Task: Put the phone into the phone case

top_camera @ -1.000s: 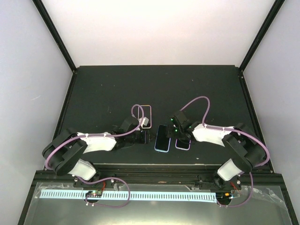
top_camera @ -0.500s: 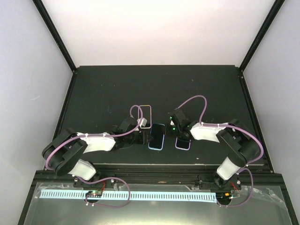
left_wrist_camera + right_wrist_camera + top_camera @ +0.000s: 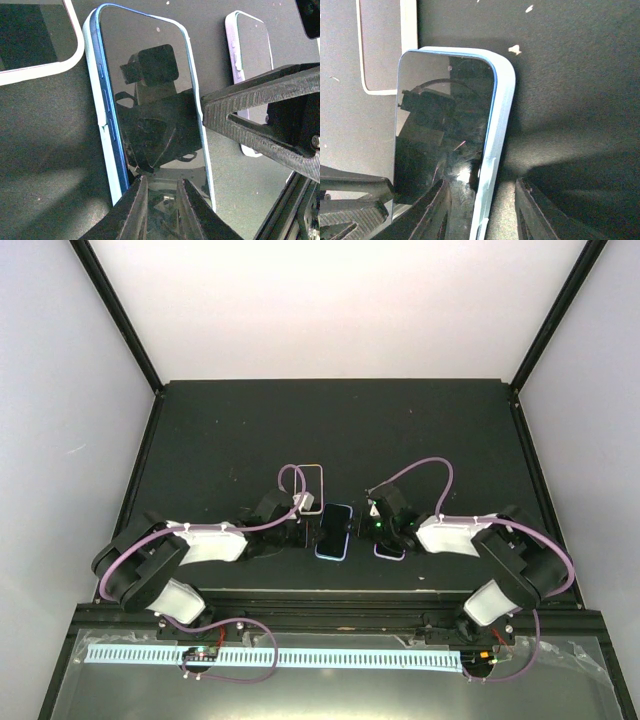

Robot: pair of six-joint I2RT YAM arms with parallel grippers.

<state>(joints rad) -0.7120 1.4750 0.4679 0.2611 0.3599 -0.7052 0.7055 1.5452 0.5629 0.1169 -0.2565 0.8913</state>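
One phone [image 3: 335, 528] lies on the desk [image 3: 220, 440] in one pale-blue phone case [image 3: 499, 125]. One white case [image 3: 40, 70] sits at its 11 o'clock and one lilac handset [image 3: 251, 70] at 3 o'clock. Your right fingers [image 3: 530, 210] straddle the rim, parted. For your left fingers [image 3: 135, 205], the grip cannot be told.

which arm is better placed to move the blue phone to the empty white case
Probably left: the left hand sits at the blue phone's near end, and the white-rimmed empty case lies on that side; the right hand would reach across.
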